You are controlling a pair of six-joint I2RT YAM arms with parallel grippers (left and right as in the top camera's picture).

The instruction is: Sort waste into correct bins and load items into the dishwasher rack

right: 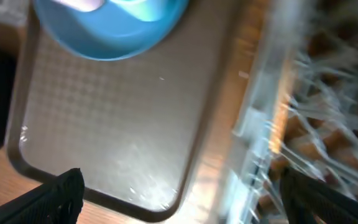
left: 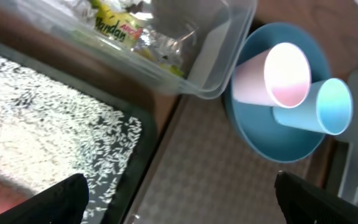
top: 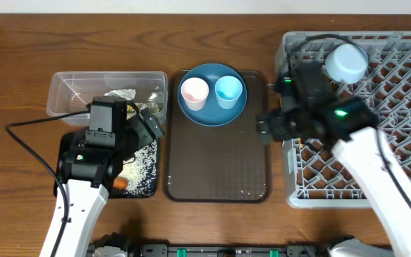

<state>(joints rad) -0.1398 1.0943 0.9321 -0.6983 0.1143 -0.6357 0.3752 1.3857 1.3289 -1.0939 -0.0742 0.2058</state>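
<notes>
both left gripper (left: 179, 205) and right gripper (right: 188, 199) gape empty; wrapper (left: 120, 28) in tub (left: 216, 68) reads partly "andon".

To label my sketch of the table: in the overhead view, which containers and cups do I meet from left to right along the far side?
clear tub → pink cup → light-blue cup → pale bowl, which sits in the grey rack

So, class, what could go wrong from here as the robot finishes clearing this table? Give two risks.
1. The pink cup and blue cup stand unsecured on the plate; lifting the plate first could topple them.
2. Loose rice lies in the black tray, with the open left pincer near its edge; a low sweep could scatter grains.
</notes>
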